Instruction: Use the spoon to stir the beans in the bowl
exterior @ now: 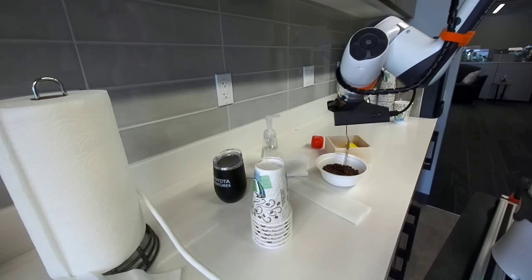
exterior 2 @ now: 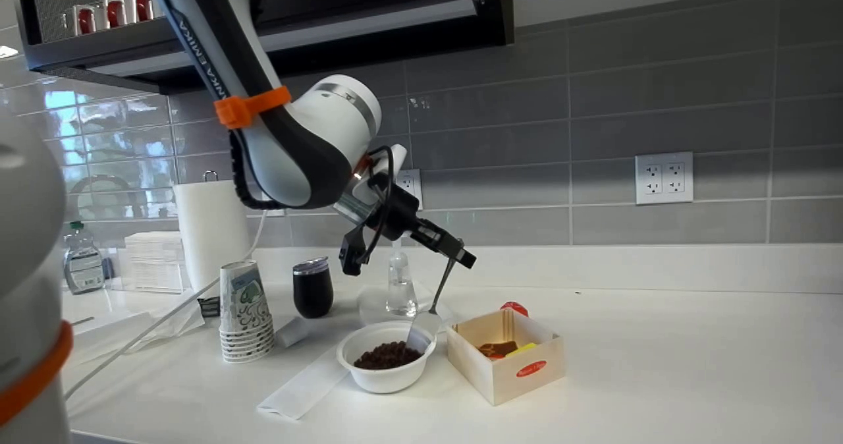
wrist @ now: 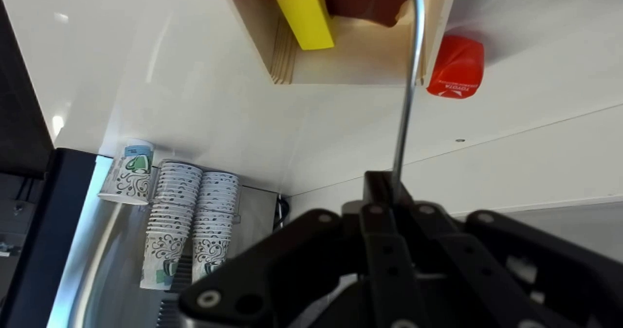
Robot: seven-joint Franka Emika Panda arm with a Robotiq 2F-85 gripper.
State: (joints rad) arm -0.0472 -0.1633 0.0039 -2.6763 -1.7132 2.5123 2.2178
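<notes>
The bowl [exterior 2: 385,382] is white, beans [exterior 2: 387,356] dark brown, spoon [exterior 2: 428,321] silvery, paper cups [exterior: 271,199] swirl-patterned.

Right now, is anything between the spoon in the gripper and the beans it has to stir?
Nothing visible stands between them. The gripper is closed on the spoon, whose head reaches into the bowl at the edge of the beans. The wooden box sits beside the bowl.

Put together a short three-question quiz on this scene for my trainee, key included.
1. True or false: the tool grips the metal spoon, whose lower end reaches into the white bowl.
2. Multiple choice: the lidded tumbler is mainly (a) red, (b) white, (c) black.
3. Fill in: that bowl holds a dark brown heap of ____.
Key: 1 true; 2 c; 3 beans.
</notes>
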